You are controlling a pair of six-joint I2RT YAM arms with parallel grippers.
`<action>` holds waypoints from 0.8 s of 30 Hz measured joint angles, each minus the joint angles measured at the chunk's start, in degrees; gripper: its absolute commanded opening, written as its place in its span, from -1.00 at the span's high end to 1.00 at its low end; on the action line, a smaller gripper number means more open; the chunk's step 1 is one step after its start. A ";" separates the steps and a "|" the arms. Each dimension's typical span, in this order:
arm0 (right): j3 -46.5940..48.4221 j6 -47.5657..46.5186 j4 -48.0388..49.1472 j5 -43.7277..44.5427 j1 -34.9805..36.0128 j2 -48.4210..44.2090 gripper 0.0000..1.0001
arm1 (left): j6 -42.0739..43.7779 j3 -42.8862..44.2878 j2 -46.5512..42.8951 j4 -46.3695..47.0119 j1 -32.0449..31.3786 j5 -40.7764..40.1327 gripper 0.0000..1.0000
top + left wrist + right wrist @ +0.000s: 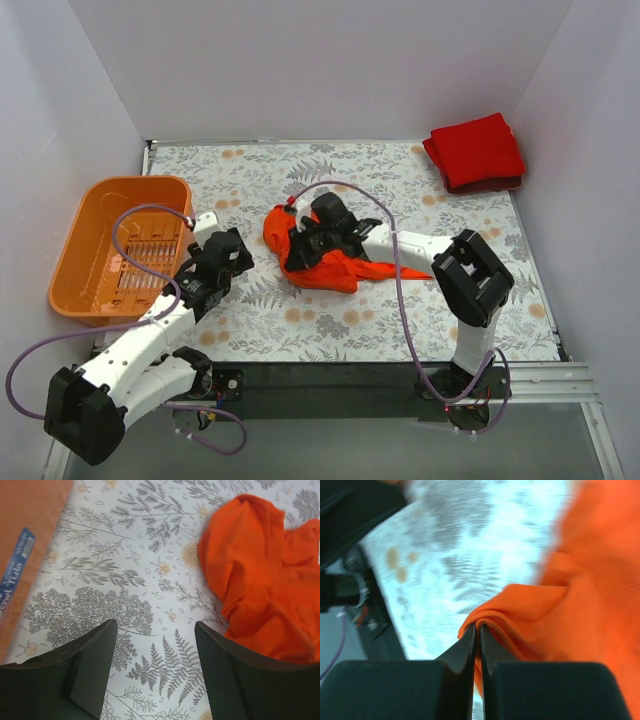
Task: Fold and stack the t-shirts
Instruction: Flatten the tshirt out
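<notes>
Centre of worktop (pixel 260 170): orange-red t-shirt (pixel 330 268), one item, crumpled in a heap. Sleeves and collar cannot be made out. In the top view the right arm's wrist covers the heap's upper middle. In the left wrist view the frame edge cuts off its far side.

Right gripper (pixel 479 629): jaws pressed together on a folded edge of the orange-red t-shirt, with the cloth pinched at the very tips. Its wrist view is blurred, so the worktop pattern behind reads only as smears. In the top view its fingers show against the cloth.

Left gripper (pixel 155 635): jaws wide apart with nothing between them. It is poised over bare worktop just beside the heap and clear of the cloth. The frame's bottom edge cuts off the lower part of both fingers.

Far right corner of worktop: deeper red t-shirt (pixel 476 152), folded into a flat pile, well apart from the heap. It shows in the top view only, and the number of layers cannot be told.

Left side of worktop: orange basket (pixel 78 240). In the left wrist view only a strip of it shows, bearing a blue label whose lettering is cut off.
</notes>
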 measured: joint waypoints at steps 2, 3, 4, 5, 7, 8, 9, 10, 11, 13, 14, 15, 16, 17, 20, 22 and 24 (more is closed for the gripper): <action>1.01 1.01 0.09 -0.31 4.31 -0.22 0.85 | -1.62 0.00 -1.42 -1.18 1.11 -1.42 -0.22; 1.44 1.46 0.09 -0.66 6.45 -0.02 0.79 | -2.34 0.00 -2.36 -1.60 1.55 -2.27 -0.22; 1.84 2.01 0.04 -1.14 8.24 0.22 0.75 | -3.06 0.00 -3.39 -1.95 2.01 -3.06 -0.21; 2.25 2.51 0.04 -1.79 9.73 0.57 0.71 | -3.65 0.00 -4.50 -2.23 2.29 -3.74 -0.21; 2.93 3.17 0.04 -2.82 11.43 1.46 0.36 | -4.42 0.00 -6.49 -2.45 2.49 -4.57 -0.21; 2.99 3.34 0.04 -3.45 11.96 1.88 0.25 | -4.68 0.00 -7.48 -2.43 2.54 -4.92 -0.21; 2.99 3.41 -0.24 -4.00 12.24 2.27 0.09 | -4.94 -0.02 -8.26 -2.40 2.58 -5.11 -0.20; 2.89 3.17 -0.85 -4.11 12.33 2.40 0.01 | -5.11 -0.02 -8.83 -2.38 2.67 -5.18 -0.21; 2.71 2.71 -1.73 -3.80 12.33 2.38 -0.06 | -5.18 -0.02 -9.03 -2.36 2.69 -5.20 -0.21; 2.34 1.40 -3.98 -2.14 12.11 1.86 -0.16 | -5.29 -0.02 -8.70 -2.23 2.71 -4.92 -0.21; 1.49 0.37 -4.98 -0.66 11.80 0.92 -0.17 | -5.31 -0.02 -8.31 -2.16 2.73 -4.55 -0.22; 0.31 -0.57 -6.58 0.96 11.41 -0.59 -0.16 | -5.29 -0.02 -7.65 -2.10 2.73 -3.89 -0.25; -1.03 -1.27 -8.00 2.67 10.73 -2.64 -0.15 | -5.25 -0.02 -6.86 -1.99 2.73 -2.89 -0.28; -2.58 -2.08 -9.16 4.17 9.55 -5.03 -0.14 | -5.25 -0.02 -5.84 -1.97 2.75 -1.27 -0.30; -7.21 -3.98 -10.93 7.67 3.63 -13.07 -0.11 | -5.14 0.04 -1.86 -2.14 2.78 5.09 -0.33; -10.03 -5.35 -11.06 10.05 -2.56 -17.92 -0.09 | -5.07 0.44 1.14 -3.28 2.49 10.05 -0.36; -12.15 -6.43 -11.10 12.02 -8.68 -20.48 -0.08 | -5.16 1.86 4.00 -5.62 0.68 12.96 -0.39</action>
